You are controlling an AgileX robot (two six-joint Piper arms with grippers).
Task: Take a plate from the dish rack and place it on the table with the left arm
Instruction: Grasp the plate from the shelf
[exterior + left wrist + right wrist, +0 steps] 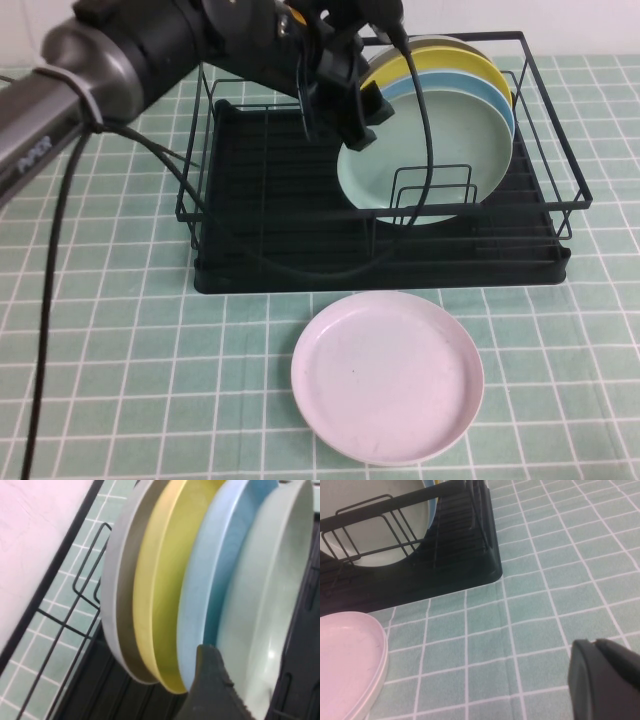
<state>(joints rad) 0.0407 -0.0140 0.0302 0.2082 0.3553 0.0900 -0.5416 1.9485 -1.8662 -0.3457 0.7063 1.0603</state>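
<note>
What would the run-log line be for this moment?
left gripper: at round mint-green plate in black wire dish rack | right gripper: over tiled table

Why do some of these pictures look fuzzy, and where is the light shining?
High view: the left arm near the lens is soft, with even light and a faint sheen on the round pale pink plate. Left wrist view: the round pale mint-green plate is blurred, a highlight streaking it. Right wrist view: the black fingertip is out of focus; the tiled table looks sharper.

In the black rack [545, 190] stand mint [420, 165], blue [495, 110], yellow [420, 58] and grey [117, 595] plates; before it a pink plate [387, 375] lies on the green-tiled, white-lined table [120, 330].
</note>
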